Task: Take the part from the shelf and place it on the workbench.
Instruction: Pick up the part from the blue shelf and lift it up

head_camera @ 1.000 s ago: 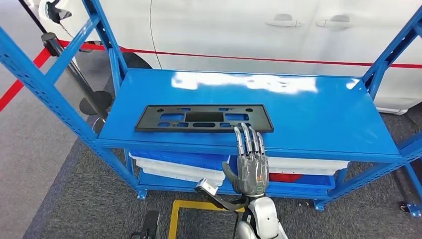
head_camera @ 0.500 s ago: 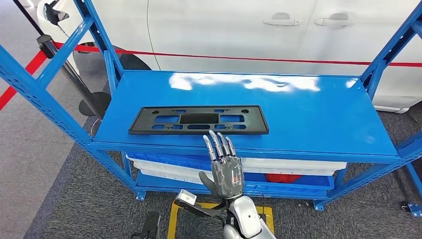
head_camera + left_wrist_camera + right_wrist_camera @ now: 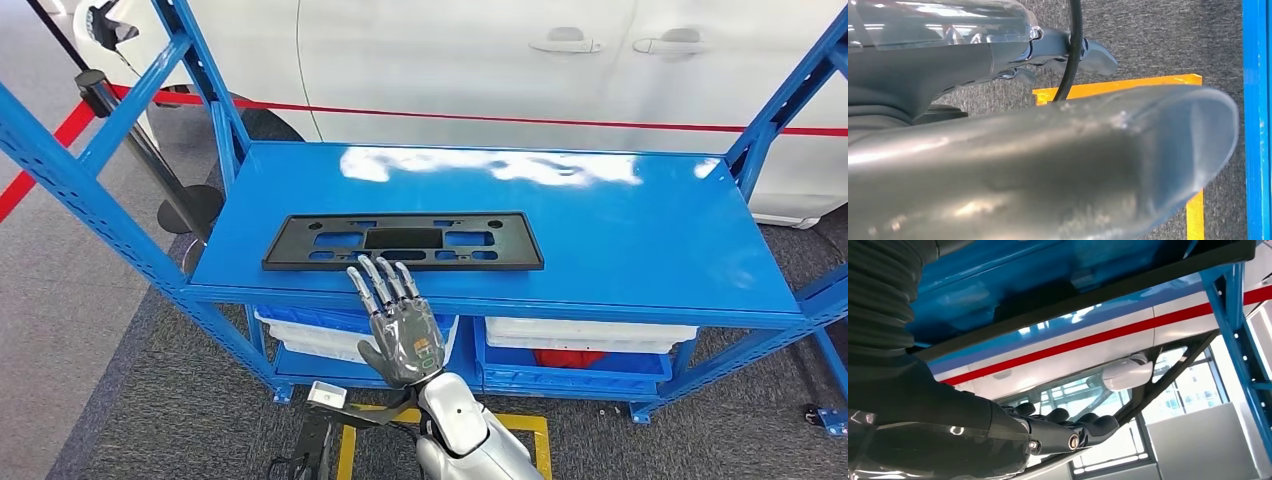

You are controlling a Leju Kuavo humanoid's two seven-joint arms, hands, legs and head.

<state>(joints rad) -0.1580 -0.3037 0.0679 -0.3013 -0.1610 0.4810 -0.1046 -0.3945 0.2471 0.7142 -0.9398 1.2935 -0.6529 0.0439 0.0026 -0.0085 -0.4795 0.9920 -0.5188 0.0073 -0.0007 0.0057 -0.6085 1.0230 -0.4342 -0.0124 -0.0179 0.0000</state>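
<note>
The part (image 3: 403, 240) is a flat black rectangular frame with several cut-outs. It lies on the blue top shelf (image 3: 620, 230), close to the front edge. My right hand (image 3: 400, 325) reaches up from below in the head view, fingers straight and apart, holding nothing. Its fingertips (image 3: 380, 272) come up to the part's near edge, left of its middle. The right wrist view looks past the dark fingers (image 3: 1068, 430) at the part's black edge (image 3: 1098, 295) on the blue shelf. A blurred grey shape, probably my left hand (image 3: 1058, 170), hangs over the floor in the left wrist view.
A white car (image 3: 480, 60) with red barrier tape in front of it stands right behind the shelf. Blue uprights (image 3: 90, 180) flank the shelf on both sides. White and blue bins (image 3: 590, 335) sit on the lower level. A yellow floor marking (image 3: 350, 440) lies near my body.
My right hand has slid left along the shelf's front edge, from below the part's right end to left of its middle. The part has stayed in place.
</note>
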